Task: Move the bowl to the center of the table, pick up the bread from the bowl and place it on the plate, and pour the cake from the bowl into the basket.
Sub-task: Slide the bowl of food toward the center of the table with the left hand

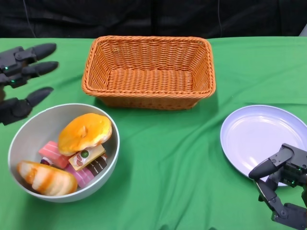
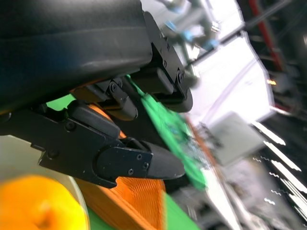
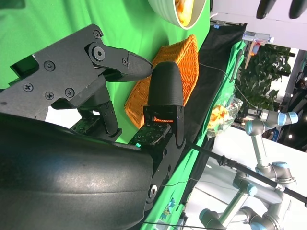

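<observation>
1. The counter (image 1: 182,158) is covered by a green cloth with soft wrinkles.
2. The orange wicker basket (image 1: 148,72) sits at the far middle of the counter, with nothing showing inside it.
3. The grey bowl (image 1: 29,124) stands at the near left, close to the basket. It holds a round orange bread (image 1: 85,132) on top, a second glazed bread (image 1: 45,178) against the near rim, and pink and brown cake (image 1: 88,163) slices between them.
4. The pale plate (image 1: 261,136) lies at the right of the counter, bare.
5. The left robot hand (image 1: 21,79) hovers just beyond the bowl's far-left rim, fingers spread and holding nothing.
6. The right robot hand (image 1: 283,184) hangs over the plate's near edge, fingers closed, holding nothing.
</observation>
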### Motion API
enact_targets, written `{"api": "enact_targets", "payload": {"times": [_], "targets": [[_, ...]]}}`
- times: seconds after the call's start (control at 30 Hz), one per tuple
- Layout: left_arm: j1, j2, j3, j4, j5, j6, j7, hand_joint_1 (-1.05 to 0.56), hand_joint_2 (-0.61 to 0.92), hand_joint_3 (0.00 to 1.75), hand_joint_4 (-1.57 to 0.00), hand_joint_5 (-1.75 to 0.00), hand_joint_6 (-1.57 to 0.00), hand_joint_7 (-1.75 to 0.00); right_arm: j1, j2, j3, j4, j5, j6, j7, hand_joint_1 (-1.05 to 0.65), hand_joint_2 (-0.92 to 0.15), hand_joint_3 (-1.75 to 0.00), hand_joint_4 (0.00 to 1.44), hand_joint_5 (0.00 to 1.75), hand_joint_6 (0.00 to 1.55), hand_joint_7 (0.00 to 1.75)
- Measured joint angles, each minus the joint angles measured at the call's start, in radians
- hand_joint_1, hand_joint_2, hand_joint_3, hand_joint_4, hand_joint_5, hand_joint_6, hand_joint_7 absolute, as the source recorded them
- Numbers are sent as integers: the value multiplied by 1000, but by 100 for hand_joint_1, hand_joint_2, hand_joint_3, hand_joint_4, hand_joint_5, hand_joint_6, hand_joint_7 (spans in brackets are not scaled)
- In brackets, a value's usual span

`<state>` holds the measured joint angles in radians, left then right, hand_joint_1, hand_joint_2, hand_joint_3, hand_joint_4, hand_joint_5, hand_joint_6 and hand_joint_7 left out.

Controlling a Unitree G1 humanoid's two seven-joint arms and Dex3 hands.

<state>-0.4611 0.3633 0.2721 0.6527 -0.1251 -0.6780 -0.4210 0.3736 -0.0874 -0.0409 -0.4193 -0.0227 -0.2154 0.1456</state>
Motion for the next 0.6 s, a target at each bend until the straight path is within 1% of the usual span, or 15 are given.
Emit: {"api": "enact_targets", "payload": {"times": [0.1,0.17,0.37,0.4,0.47,0.5,0.6], "targets": [[-19,52,-30,39,96,88,74,-81,92,54,-46,0,-42,0,0,0,3,0,-1,1,-3,-19,-62,-74,81,151,79,112],[-24,73,-41,56,129,134,102,-81,92,56,-44,0,-40,0,-1,0,4,0,-1,1,-4,-18,-63,-75,81,151,79,112],[-24,80,-63,59,140,158,124,-81,92,57,-43,0,-40,0,-3,0,5,1,-1,1,-5,-18,-62,-75,81,150,79,112],[-36,82,-75,77,156,174,138,-82,92,60,-34,0,-33,0,-2,0,5,1,-1,1,-7,-19,-62,-75,82,151,80,112],[-82,110,-112,154,219,271,182,-83,92,63,-30,0,-29,0,-8,1,10,3,-2,1,-8,-19,-62,-75,82,151,80,112],[-99,122,-127,195,246,318,207,-81,92,63,-34,-3,-30,-1,-8,2,10,3,-2,1,-11,-19,-62,-75,82,151,80,112],[-143,131,-159,278,287,409,249,-80,92,62,-33,-2,-27,0,-9,3,13,5,-3,2,-14,-20,-61,-76,83,152,81,112]]}}
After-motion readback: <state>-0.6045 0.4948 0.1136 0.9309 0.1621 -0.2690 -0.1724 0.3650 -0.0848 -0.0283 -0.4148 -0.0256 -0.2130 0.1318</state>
